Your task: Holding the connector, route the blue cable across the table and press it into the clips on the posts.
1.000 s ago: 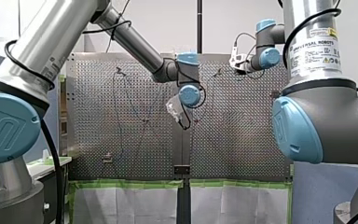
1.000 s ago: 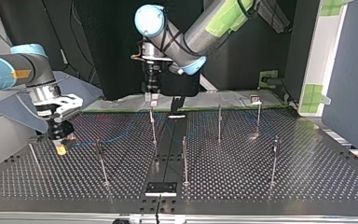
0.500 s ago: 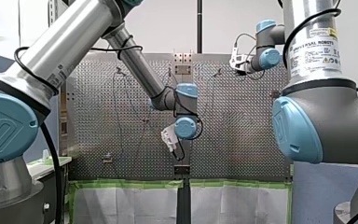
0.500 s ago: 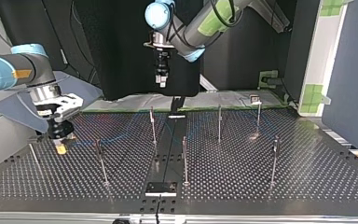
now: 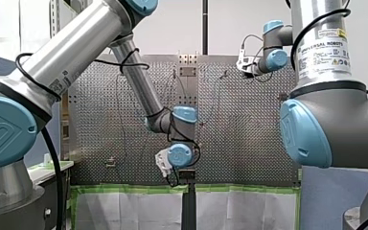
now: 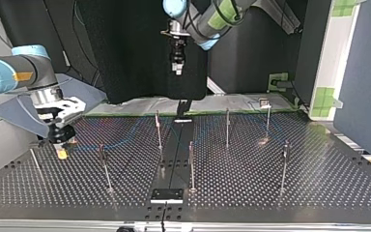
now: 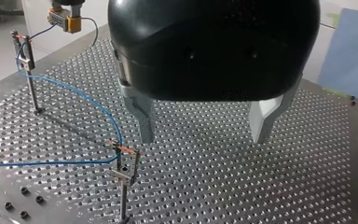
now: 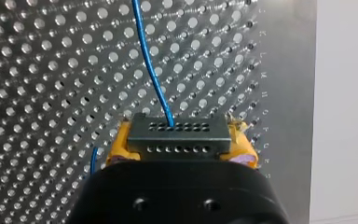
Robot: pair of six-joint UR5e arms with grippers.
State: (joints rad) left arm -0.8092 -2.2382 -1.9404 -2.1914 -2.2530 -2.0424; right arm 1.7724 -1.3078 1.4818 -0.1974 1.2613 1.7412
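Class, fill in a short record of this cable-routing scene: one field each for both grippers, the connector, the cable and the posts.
Left gripper: open, empty, above the table.
Right gripper: shut on the connector, yellow pads.
Connector: dark, rows of holes, held between the pads.
Blue cable: leaves the connector and runs out over the table.
Posts: upright; cable meets clips on two in the left wrist view.
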